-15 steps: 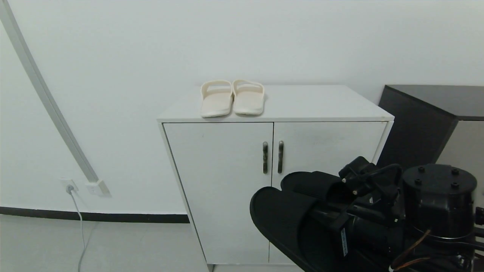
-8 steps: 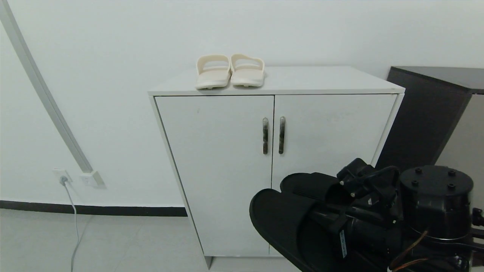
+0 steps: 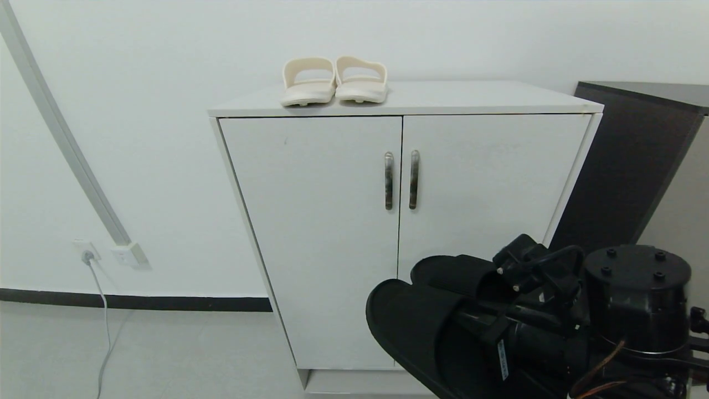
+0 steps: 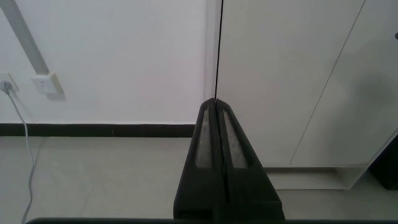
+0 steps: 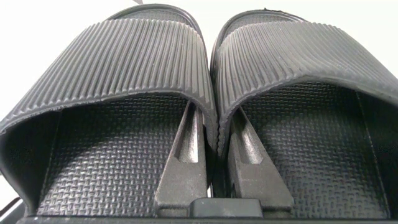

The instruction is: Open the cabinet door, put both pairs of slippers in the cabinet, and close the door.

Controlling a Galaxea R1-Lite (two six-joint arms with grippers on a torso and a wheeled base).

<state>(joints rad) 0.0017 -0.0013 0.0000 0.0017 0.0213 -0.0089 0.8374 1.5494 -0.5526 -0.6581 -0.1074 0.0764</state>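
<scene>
Right end effector (image 5: 214,124) is clenched on the pair of black slippers (image 3: 421,316), one finger inside each slipper under the ribbed strap, pinching the two inner edges together. The pair is held in the air, low, in front of the right door (image 3: 487,177) of the white cabinet (image 3: 573,183). Left end effector (image 4: 216,109) is clenched with nothing in it, pads pressed together, low, near the cabinet's left side above the floor (image 3: 166,354). Both cabinet doors are closed, left door (image 3: 316,233) flush with the right, and two dark metal handles (image 3: 389,180) sit side by side at the centre seam. Cream slippers (image 3: 332,82) sit as a pair on the cabinet top (image 3: 471,97), left of centre, touching each other, open ends toward the front edge. The floor is pale grey. A white wall (image 3: 138,83) stands behind, with a black baseboard (image 3: 138,302), an outlet (image 3: 86,252) with a grey cable (image 3: 105,332) hanging to the floor, and a slanted grey conduit (image 3: 61,138). A dark cabinet (image 3: 626,166) stands just right of the white one.
</scene>
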